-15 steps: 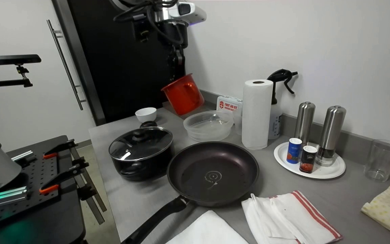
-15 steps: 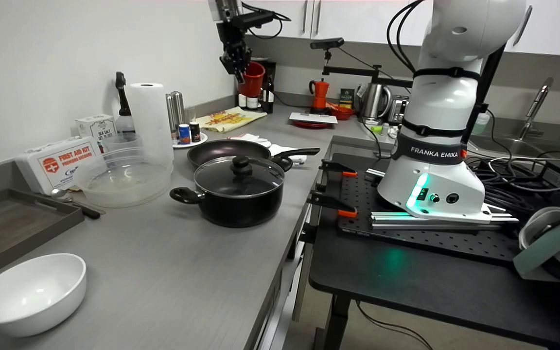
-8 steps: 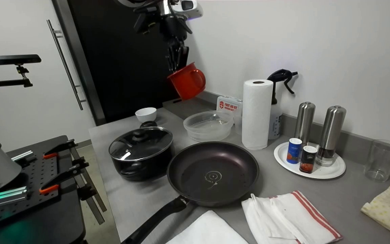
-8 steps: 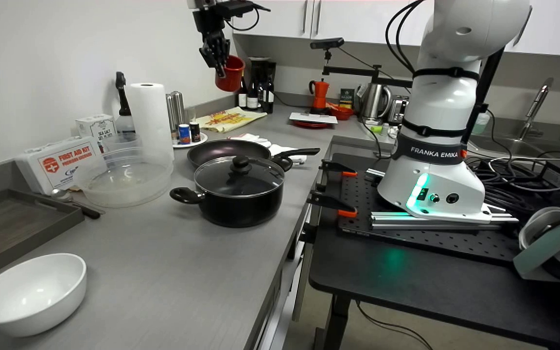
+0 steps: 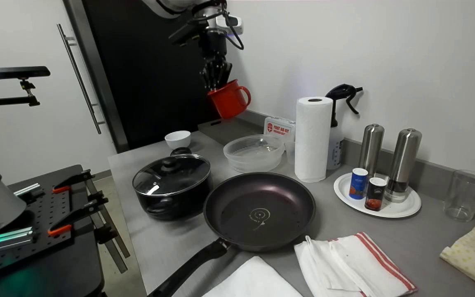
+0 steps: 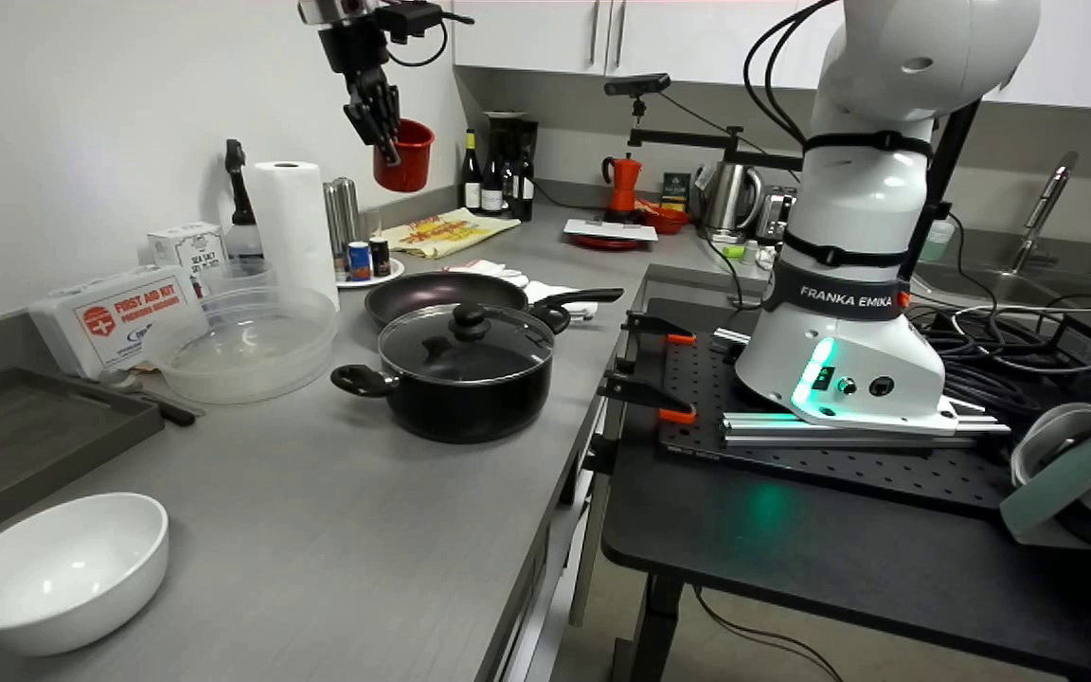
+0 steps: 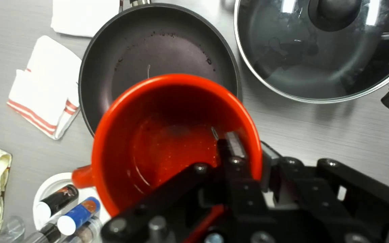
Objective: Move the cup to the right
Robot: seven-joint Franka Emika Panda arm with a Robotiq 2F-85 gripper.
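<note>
High over the grey counter (image 5: 159, 247), in an exterior view, the gripper (image 5: 216, 86) has the red mug (image 5: 230, 101) up in the air, gripped at the rim and tilted, handle out on the side of the paper towel roll (image 5: 313, 140). Down below, the lidded pot (image 5: 173, 187) sits just beside the frying pan (image 5: 258, 210), with a white bowl (image 5: 177, 141) behind the pot and a clear plastic bowl (image 5: 254, 159) behind the pan. Over to an exterior view with wine bottles (image 6: 492, 180) in the far corner, and there hangs the mug, well off the counter, the gripper partly in front of it. A first aid kit (image 6: 129, 317) rests near the wall (image 6: 81, 123), and the robot base (image 6: 872, 350) shows a green light (image 6: 813, 372) above the black table (image 6: 849, 549). Then the wrist view: one finger (image 7: 236, 146) inside the mug, its partner outside, the red side pinched between the two! We look down into the mug, which hides the lower part of the frying pan; the lidded pot lies to one side, a red-striped towel (image 7: 42, 94) to the other, and past the mug's handle a plate (image 7: 53, 181) carries a blue shaker (image 7: 79, 214) and a black shaker (image 7: 59, 199).
</note>
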